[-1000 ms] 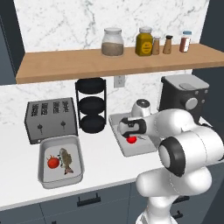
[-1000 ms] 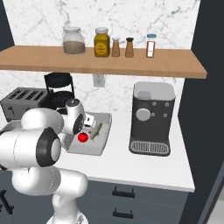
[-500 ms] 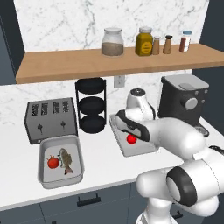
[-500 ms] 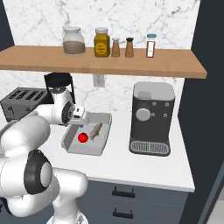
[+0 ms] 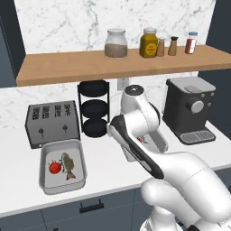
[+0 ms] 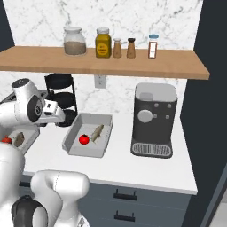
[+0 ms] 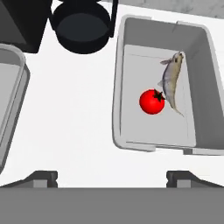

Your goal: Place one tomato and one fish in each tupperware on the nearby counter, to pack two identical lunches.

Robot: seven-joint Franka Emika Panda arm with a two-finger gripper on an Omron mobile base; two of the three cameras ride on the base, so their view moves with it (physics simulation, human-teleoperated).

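Note:
The right tupperware holds one tomato and one fish that lie close to each other. The same tray stands on the white counter, with its tomato and fish inside. The left tupperware also holds a tomato and a fish. My gripper hangs open over bare counter between the two trays, with nothing between its fingers. In the left base view my arm hides the right tray.
A black round tiered rack and a grey slotted toaster stand behind the trays. A dark coffee machine is to the right. A wooden shelf with jars runs overhead. The left tray's rim is at the hand view's left edge.
My arm has pulled back from over the right tray and swung left, so the gripper is now over the counter between the trays. Tomato and fish stay in the tray.

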